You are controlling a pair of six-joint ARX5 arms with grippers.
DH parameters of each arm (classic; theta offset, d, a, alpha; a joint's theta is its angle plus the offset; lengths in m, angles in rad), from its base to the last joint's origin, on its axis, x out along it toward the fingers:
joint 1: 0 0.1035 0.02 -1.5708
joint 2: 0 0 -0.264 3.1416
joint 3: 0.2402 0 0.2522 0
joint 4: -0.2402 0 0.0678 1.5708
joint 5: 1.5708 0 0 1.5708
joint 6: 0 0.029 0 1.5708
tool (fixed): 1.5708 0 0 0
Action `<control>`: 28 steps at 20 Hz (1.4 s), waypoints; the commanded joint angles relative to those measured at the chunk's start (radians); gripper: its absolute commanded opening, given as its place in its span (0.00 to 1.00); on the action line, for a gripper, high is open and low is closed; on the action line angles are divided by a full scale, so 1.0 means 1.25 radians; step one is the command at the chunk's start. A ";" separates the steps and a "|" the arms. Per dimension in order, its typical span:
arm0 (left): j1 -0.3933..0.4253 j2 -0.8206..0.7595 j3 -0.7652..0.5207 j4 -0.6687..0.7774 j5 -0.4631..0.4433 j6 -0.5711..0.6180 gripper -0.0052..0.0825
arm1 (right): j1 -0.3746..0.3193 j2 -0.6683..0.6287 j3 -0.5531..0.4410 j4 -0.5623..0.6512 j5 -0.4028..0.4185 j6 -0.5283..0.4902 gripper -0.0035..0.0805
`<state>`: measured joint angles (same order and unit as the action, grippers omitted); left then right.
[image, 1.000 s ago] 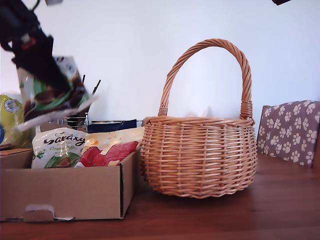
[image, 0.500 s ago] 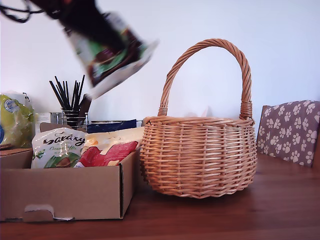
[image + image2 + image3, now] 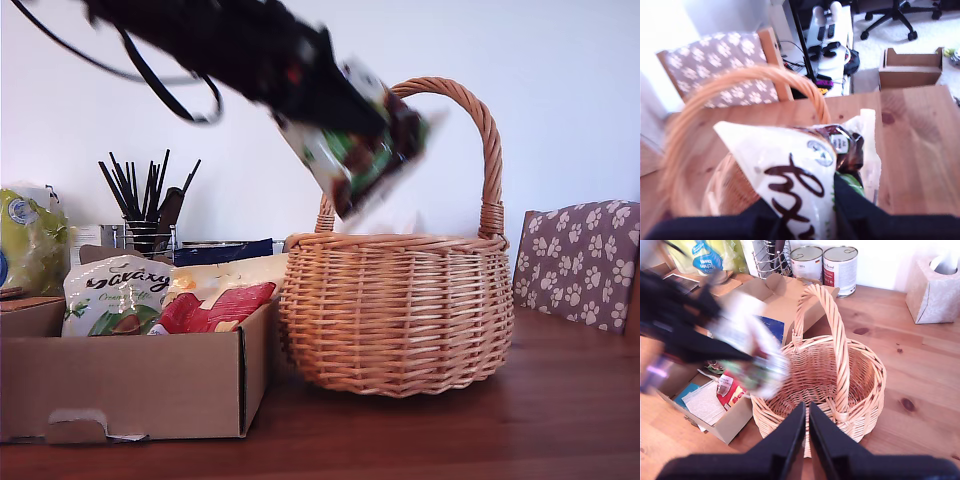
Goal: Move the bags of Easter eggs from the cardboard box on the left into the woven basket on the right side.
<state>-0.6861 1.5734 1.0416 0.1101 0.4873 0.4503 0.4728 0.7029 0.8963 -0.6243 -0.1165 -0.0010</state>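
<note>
- My first end effector [image 3: 335, 110] has carried the white-green bag [image 3: 362, 150] across since a moment ago. Before, the bag was high up between the cardboard box [image 3: 130, 385] and the woven basket [image 3: 398, 312]; now it hangs over the basket's open top, in front of the tall handle [image 3: 430, 90].
- My first end effector is closed tight on the white-green bag. In the first wrist view the bag [image 3: 795, 185] sits in its grip, with black script on it, and the blurry basket handle [image 3: 715, 100] curves just past it.
- The bag is tilted and blurry in the exterior view. It is above the rim and not inside the basket yet.
- My second end effector [image 3: 806, 432] hangs above the basket [image 3: 860, 390]. Its two dark fingers [image 3: 785, 437] are pressed together with nothing between them.
- The cardboard box is at the exterior view's left, and the basket stands just beside it, toward the exterior view's right. Both are on the brown wooden surface [image 3: 500, 430].
- Another white-green bag [image 3: 115, 295] and a cream-yellow bag with red [image 3: 215, 300] stick up out of the box.
- A yellow-green bag [image 3: 25, 240] and a cup of black sticks [image 3: 145, 205] are behind the box.
- A chair with paw prints [image 3: 580, 260] is at the exterior view's right edge.
</note>
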 commanded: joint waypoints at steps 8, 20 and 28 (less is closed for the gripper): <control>-0.026 0.158 -0.001 0.226 -0.076 -0.029 0.26 | 0.004 -0.006 0.009 -0.001 -0.005 0.000 0.03; -0.053 0.142 0.020 0.309 -0.264 -0.019 0.45 | 0.004 -0.006 0.009 -0.001 -0.033 0.001 0.03; -0.021 -0.071 0.020 -0.199 -0.271 -0.020 0.03 | 0.004 -0.006 0.009 -0.001 -0.033 0.001 0.03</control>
<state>-0.7288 1.4826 1.0721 -0.0849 0.1509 0.4244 0.4728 0.7029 0.8963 -0.6289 -0.1539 -0.0010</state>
